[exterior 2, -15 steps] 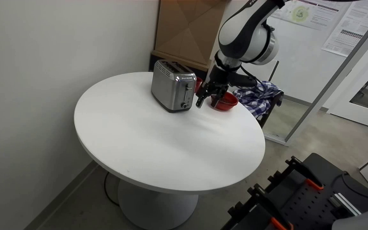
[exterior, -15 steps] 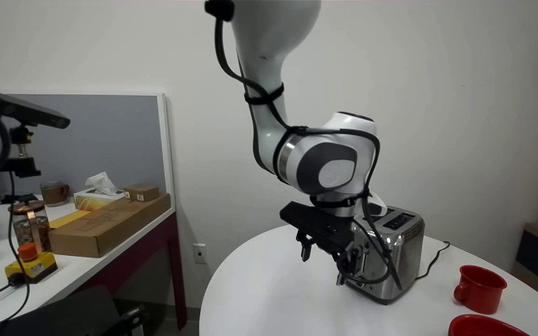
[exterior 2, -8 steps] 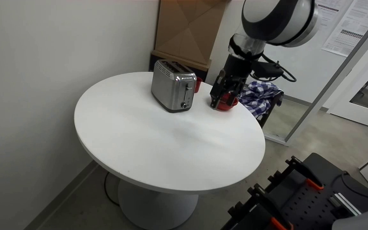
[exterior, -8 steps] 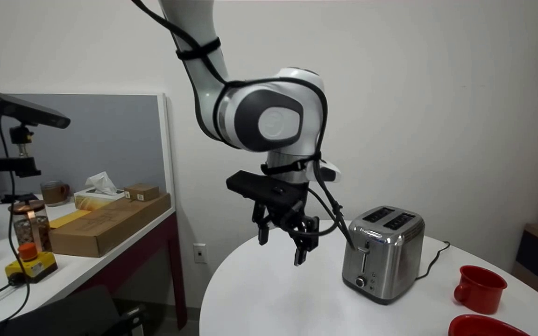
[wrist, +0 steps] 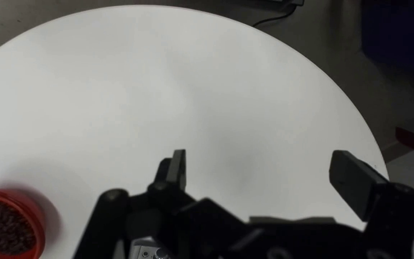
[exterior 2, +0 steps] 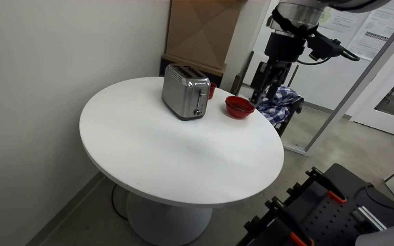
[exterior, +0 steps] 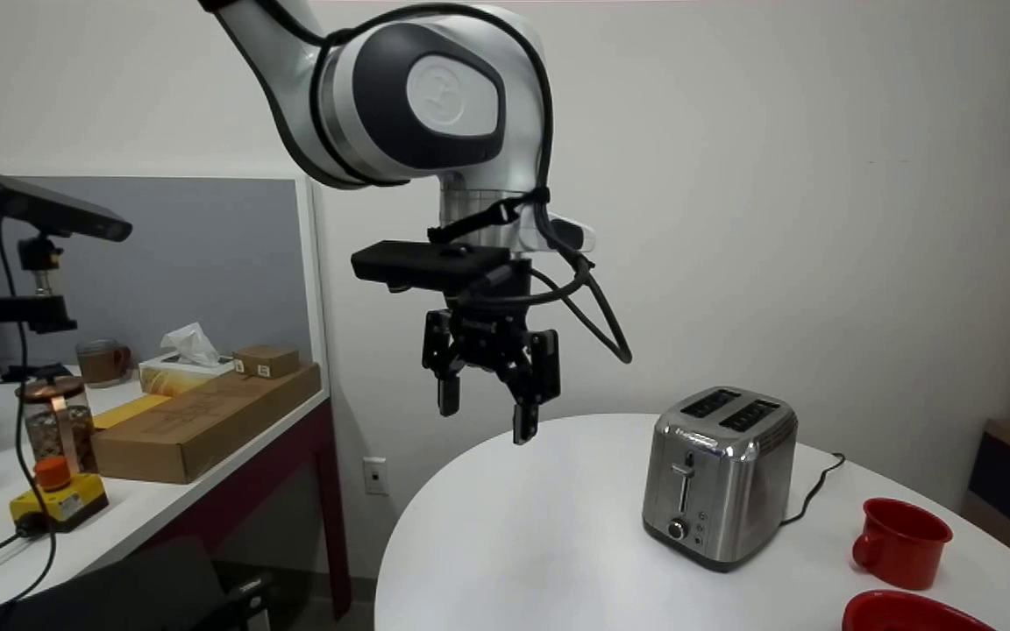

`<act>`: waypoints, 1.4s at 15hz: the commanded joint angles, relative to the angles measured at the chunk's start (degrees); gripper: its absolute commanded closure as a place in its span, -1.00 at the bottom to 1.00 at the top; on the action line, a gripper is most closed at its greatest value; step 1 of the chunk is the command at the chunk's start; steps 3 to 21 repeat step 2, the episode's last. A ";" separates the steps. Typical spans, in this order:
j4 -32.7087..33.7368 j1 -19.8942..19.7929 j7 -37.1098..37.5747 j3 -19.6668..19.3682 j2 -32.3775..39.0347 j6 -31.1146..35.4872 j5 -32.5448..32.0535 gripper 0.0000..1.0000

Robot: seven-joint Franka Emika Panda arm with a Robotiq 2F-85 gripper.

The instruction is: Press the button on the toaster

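Note:
The shiny silver toaster stands upright on the white round table, seen in both exterior views (exterior: 733, 491) (exterior 2: 181, 94). Its front has a lever (exterior: 683, 471) near the top of its slot and a round knob (exterior: 678, 528) below. Only a corner of its front with the knob shows at the bottom of the wrist view (wrist: 140, 251). My gripper is open and empty, high above the table and well apart from the toaster, in both exterior views (exterior: 487, 416) (exterior 2: 263, 96). Its spread fingers show in the wrist view (wrist: 261, 162) with bare table between them.
A red cup (exterior: 904, 548) stands beside the toaster near its black cord (exterior: 812, 495). A red bowl (exterior 2: 239, 108) with dark bits stands near the table's edge and shows in the wrist view (wrist: 36, 219). A side desk holds a cardboard box (exterior: 198, 421). A wall stands behind.
My gripper has risen and moved away from the toaster's front, which it partly hid one second ago. The fingers stay open. The toaster, cup and bowl have not moved.

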 commanded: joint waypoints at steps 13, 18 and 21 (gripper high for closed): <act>-0.34 2.71 0.67 -2.84 -0.20 -0.10 -0.90 -1.00; -0.34 2.71 0.67 -2.84 -0.20 -0.10 -0.90 -1.00; -0.34 2.71 0.67 -2.84 -0.20 -0.10 -0.90 -1.00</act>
